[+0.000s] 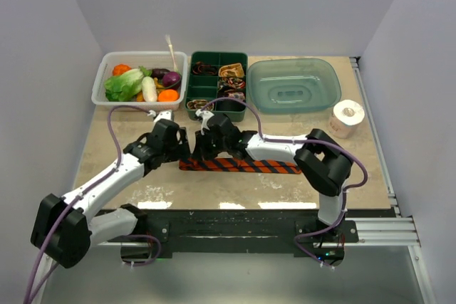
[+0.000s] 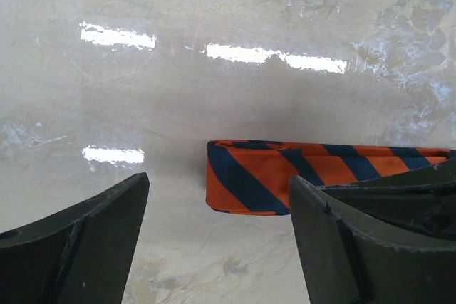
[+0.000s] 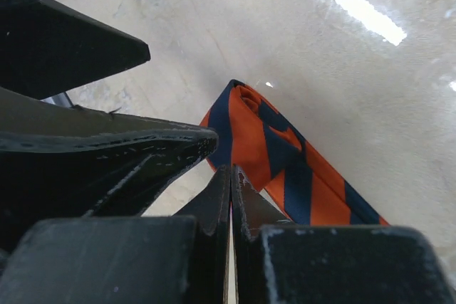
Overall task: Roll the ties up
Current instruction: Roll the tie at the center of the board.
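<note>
An orange tie with dark diagonal stripes (image 1: 242,166) lies flat across the middle of the table, its left end folded over (image 2: 263,176). My left gripper (image 2: 219,190) stands open just short of that folded end, one finger on each side and nothing between them. My right gripper (image 3: 231,176) is shut, with nothing showing between its fingers, and its tips sit right at the tie (image 3: 285,161) near the same end. From above, the two grippers (image 1: 182,149) (image 1: 204,147) nearly touch over the tie's left end. Small coiled ties (image 1: 231,70) sit in a green tray.
A clear bin of vegetables (image 1: 100,89) stands at the back left. Beside it is the green compartment tray (image 1: 217,55), then a teal dish (image 1: 293,101). A white paper roll (image 1: 348,117) sits at the right. The left gripper's dark fingers (image 3: 78,48) fill the right wrist view's left side.
</note>
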{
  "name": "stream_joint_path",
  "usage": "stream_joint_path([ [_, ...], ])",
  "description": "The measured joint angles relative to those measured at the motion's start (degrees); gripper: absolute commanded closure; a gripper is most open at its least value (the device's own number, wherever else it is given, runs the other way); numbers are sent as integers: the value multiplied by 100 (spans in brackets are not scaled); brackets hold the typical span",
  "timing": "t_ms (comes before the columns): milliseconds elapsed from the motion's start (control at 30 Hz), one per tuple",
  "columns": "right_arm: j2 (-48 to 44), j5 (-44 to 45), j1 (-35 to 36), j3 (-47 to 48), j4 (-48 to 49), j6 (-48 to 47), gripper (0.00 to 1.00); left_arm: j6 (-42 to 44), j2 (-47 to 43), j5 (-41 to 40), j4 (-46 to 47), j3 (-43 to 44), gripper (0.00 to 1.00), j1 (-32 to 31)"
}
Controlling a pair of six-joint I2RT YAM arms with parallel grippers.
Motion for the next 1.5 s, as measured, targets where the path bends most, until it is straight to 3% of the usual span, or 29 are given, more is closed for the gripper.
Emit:
stream_joint_path([
  [367,518,-35,42,157,15,-42,100,105,-540,2024,999,-824,13,1515],
  [633,603,72,50,203,15,-85,100,157,-540,2835,1687,-1443,19,1639],
  [1033,516,76,50,192,-15,-87,100,-55,-544,3241,2660,-2243,28,1641],
  [1500,232,184,35,190,-138,-107,100,-278,-791,3399,3257,-2608,35,1845],
])
